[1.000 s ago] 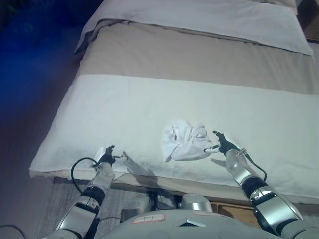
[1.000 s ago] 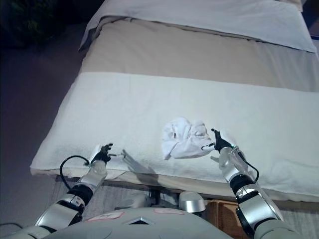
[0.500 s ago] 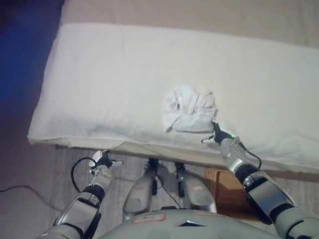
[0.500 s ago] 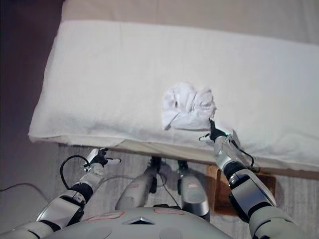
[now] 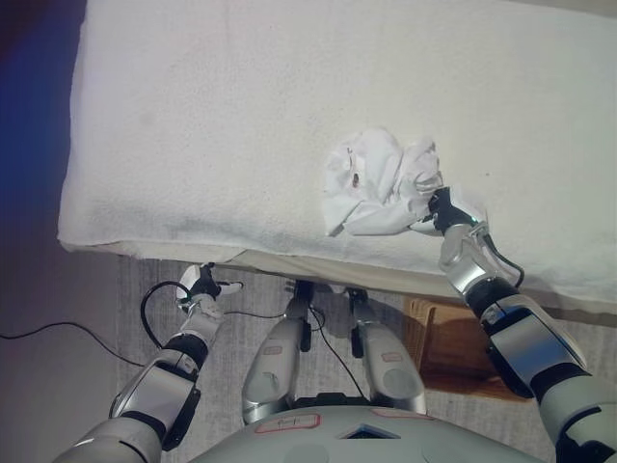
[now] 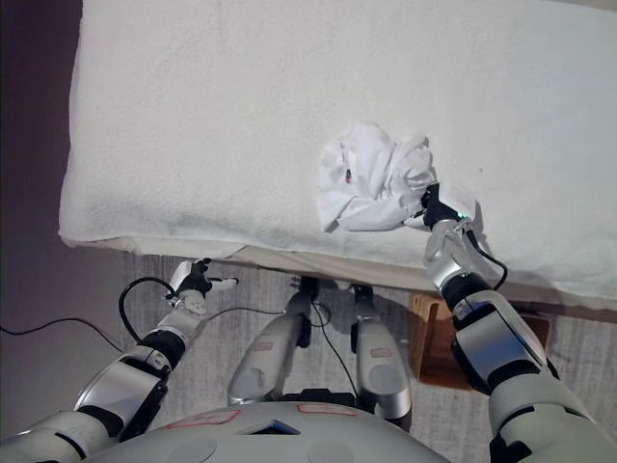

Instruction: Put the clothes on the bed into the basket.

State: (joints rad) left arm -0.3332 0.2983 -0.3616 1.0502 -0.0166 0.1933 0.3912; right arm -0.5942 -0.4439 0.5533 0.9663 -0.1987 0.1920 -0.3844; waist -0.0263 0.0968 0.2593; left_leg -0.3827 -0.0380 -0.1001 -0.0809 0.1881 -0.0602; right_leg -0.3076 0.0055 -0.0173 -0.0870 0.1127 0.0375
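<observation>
A crumpled white cloth point(image 5: 378, 181) lies on the bed's white blanket point(image 5: 212, 116), close to the near edge. My right hand point(image 5: 445, 208) is against the cloth's right side, its fingers open at the bunched edge and not pinching it. My left hand point(image 5: 203, 288) hangs low at the left, below the bed's edge and over the floor, fingers relaxed, holding nothing. A brown wicker basket point(image 5: 445, 349) stands on the floor below the bed's edge, partly hidden by my right arm.
The bed's near edge point(image 5: 193, 253) runs across the view just ahead of my arms. Grey carpet point(image 5: 241, 328) lies under the bed's edge, with darker floor point(image 5: 39, 367) to the left.
The view has tilted down toward the bed's near edge. My right hand has reached the cloth's right side, and the cloth is bunched higher. The left hand stays low.
</observation>
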